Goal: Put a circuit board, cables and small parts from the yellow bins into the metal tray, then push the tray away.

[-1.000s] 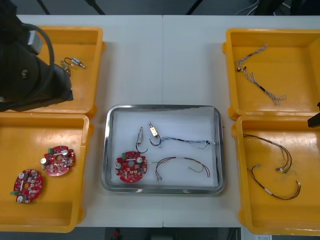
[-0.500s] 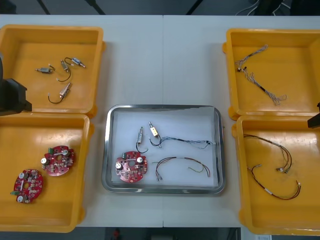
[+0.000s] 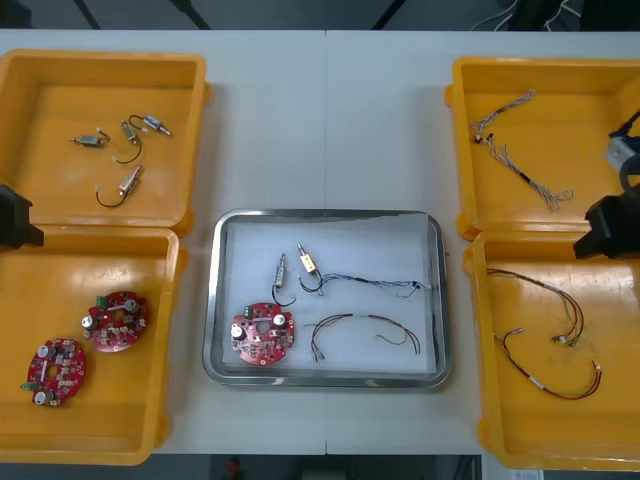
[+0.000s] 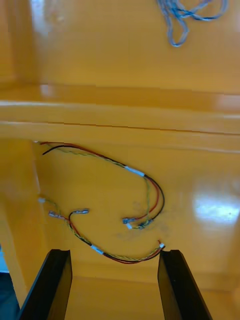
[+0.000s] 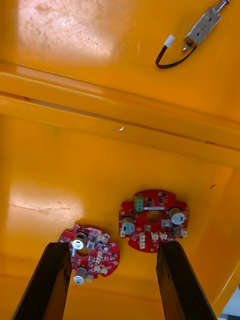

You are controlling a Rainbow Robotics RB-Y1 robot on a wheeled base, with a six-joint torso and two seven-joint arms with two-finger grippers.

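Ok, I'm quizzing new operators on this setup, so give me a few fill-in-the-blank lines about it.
The tray holds ___ board. The open left gripper hangs over ___ boards. The far left bin holds ___ small metal parts. The open right gripper hangs over cables coloured red and ___.
Missing words: one; two; four; yellow.
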